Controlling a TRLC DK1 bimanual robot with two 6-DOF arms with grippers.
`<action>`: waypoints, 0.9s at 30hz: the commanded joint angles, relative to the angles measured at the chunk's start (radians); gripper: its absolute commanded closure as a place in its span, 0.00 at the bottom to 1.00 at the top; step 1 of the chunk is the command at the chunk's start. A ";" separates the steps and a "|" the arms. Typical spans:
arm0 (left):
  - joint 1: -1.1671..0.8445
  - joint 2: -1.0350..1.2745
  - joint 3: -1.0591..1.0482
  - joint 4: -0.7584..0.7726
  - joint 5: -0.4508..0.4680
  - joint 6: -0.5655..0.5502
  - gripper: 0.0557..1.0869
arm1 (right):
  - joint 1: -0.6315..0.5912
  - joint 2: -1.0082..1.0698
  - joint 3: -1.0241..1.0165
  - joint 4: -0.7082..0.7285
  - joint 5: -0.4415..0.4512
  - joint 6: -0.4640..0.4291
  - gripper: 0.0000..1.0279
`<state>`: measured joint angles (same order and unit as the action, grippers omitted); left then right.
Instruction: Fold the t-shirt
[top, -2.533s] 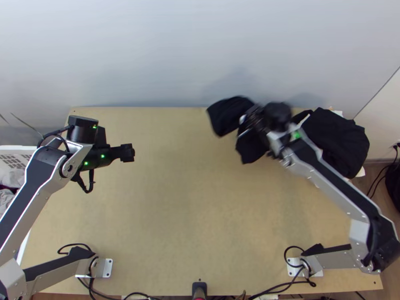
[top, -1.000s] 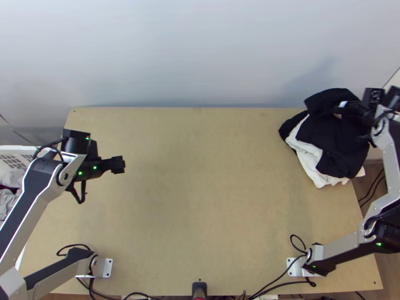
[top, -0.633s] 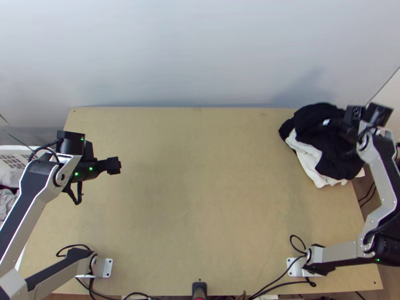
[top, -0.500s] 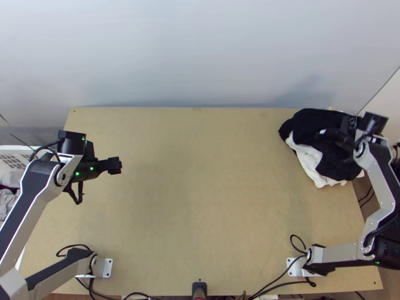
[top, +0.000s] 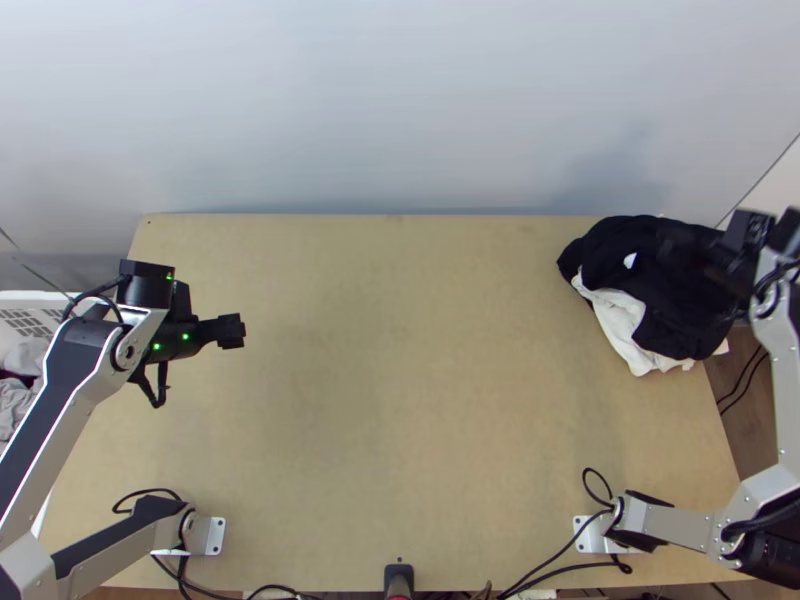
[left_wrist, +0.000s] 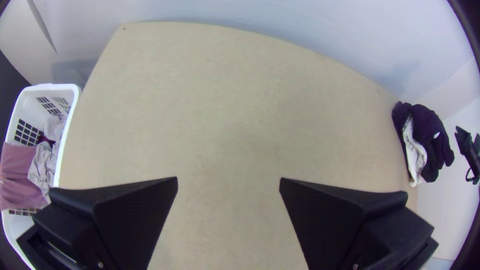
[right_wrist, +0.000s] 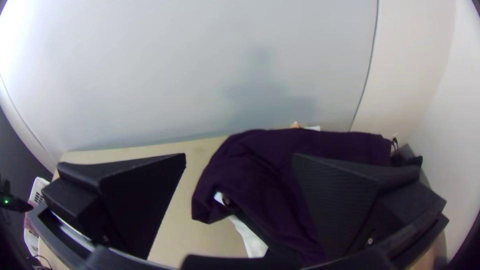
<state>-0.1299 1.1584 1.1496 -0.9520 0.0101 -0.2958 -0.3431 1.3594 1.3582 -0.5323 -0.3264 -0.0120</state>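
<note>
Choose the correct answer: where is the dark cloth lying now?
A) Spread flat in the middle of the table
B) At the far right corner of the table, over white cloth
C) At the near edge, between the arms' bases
B: the dark cloth lies bunched at the table's far right corner, with white cloth showing from under it.

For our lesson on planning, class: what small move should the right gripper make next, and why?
Probably lift the right gripper a little farther from the black garment: its fingers stand apart with no cloth pinched between them, and the garment lies heaped over white cloth at the far right corner of the table, so it seems to need no more holding.
</note>
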 joint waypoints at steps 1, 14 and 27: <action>-0.007 0.006 -0.004 0.004 -0.001 -0.008 0.04 | 0.024 0.064 0.246 -0.089 -0.023 0.060 0.04; 0.018 0.007 0.001 -0.008 -0.007 0.000 0.04 | 0.026 0.336 0.021 0.351 0.101 -0.036 0.04; 0.001 0.050 0.036 -0.024 -0.022 -0.003 0.04 | -0.088 0.468 -0.476 0.819 0.207 -0.184 0.04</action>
<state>-0.1123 1.1866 1.1591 -0.9634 0.0025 -0.2947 -0.3843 1.7535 1.0603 0.1616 -0.1585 -0.1490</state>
